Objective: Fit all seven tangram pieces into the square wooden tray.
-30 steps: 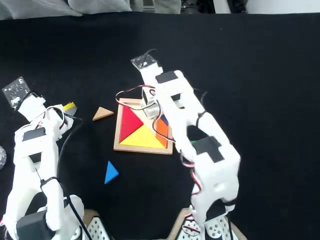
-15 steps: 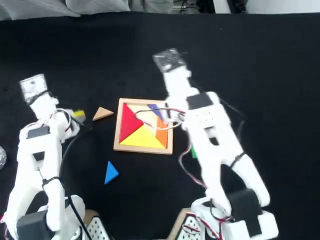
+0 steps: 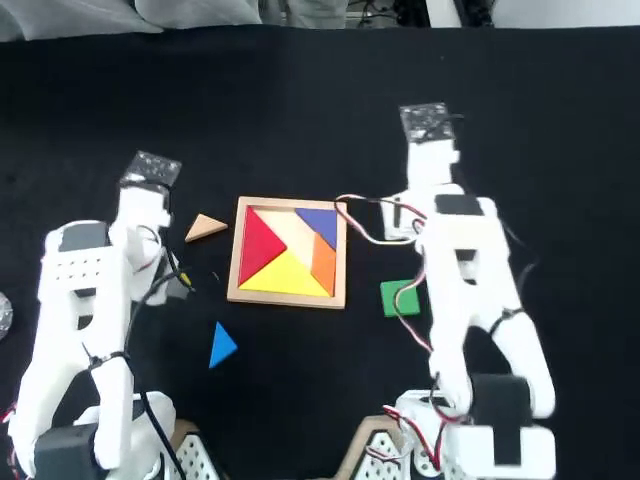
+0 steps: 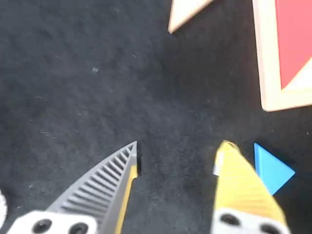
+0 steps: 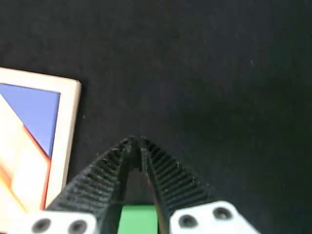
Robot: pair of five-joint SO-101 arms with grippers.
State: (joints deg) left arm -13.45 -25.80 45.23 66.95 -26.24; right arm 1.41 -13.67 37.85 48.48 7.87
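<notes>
got square wooden tray [image 3: 287, 297] mid-table, partly filled. tan triangle [image 3: 205, 228] just left of it, blue triangle [image 3: 221, 345] near-left, green square [image 3: 400, 298] near its right. left gripper [image 4: 179, 145] spread wide, empty, between the two triangles. right gripper [image 5: 135, 142] pinched closed, empty, just far of green square.

The left gripper [image 4: 178, 151] is hanging with its fingers spread over bare black cloth [image 3: 300, 110], and nothing is lying in the gap. The blue triangle [image 4: 272, 168] is sitting near one fingertip. The tan triangle [image 3: 205, 228] is lying in the strip between this arm and the tray [image 3: 236, 262], narrowing it. On the tray's other side the right arm [image 3: 462, 270] is hanging over the green square [image 3: 398, 298], and its cable [image 3: 352, 212] is looping across the tray's far right corner. The right gripper [image 5: 136, 142], fingers pressed together, is pointing at open cloth beside the tray.
</notes>
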